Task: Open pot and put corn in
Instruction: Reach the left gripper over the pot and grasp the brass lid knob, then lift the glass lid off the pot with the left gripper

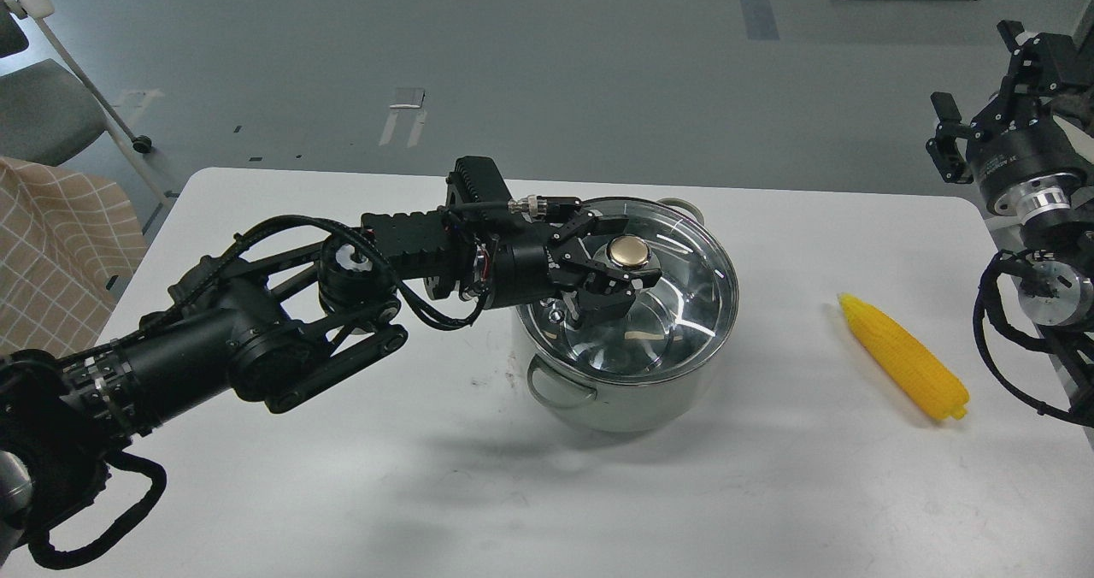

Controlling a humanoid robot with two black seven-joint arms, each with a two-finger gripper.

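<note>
The pot (628,381) stands mid-table with its flat glass lid (692,291) on and a gold knob (626,252) at the lid's centre. My left gripper (608,257) reaches in from the left at knob height. It is open, with one finger behind the knob and one finger in front of it; I cannot tell if they touch it. The corn (902,357) lies on the table (342,475) to the right of the pot, pointed end away from me. My right gripper (974,91) is open and empty, raised beyond the table's right edge.
A chair (43,108) and a checked cloth (60,236) are off the table's left side. The right arm's joints (1038,279) hang close to the table's right edge, near the corn.
</note>
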